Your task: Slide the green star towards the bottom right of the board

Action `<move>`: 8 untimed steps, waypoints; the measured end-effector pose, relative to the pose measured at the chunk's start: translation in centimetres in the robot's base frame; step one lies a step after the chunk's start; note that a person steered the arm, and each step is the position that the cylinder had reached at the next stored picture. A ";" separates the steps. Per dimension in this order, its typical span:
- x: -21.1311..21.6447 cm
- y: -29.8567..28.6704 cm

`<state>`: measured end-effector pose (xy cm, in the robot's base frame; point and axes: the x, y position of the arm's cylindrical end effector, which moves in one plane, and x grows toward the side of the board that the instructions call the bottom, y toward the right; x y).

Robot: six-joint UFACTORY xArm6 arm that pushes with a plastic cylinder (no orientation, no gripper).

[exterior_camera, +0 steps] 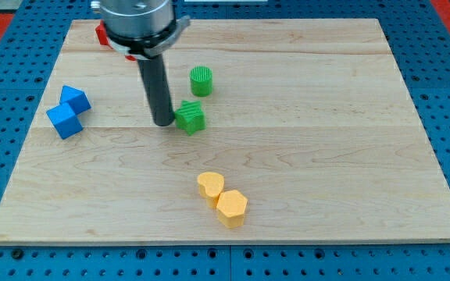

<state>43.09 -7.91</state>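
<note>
The green star (pixel 191 117) lies a little left of the board's middle, in the upper half. My tip (pixel 164 122) stands right against its left side, touching or nearly touching it. A green cylinder (pixel 201 81) stands just above and to the right of the star, apart from it.
Two blue blocks (pixel 69 112) sit together near the board's left edge. A yellow heart (pixel 209 186) and a yellow hexagon (pixel 231 208) touch each other at the lower middle. A red block (pixel 101 34) is partly hidden behind the arm at the top left. The wooden board (pixel 326 156) lies on a blue perforated table.
</note>
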 end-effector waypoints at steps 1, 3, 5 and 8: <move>-0.3 2.7; -2.4 4.2; -2.4 13.0; 1.3 22.4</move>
<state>44.43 14.50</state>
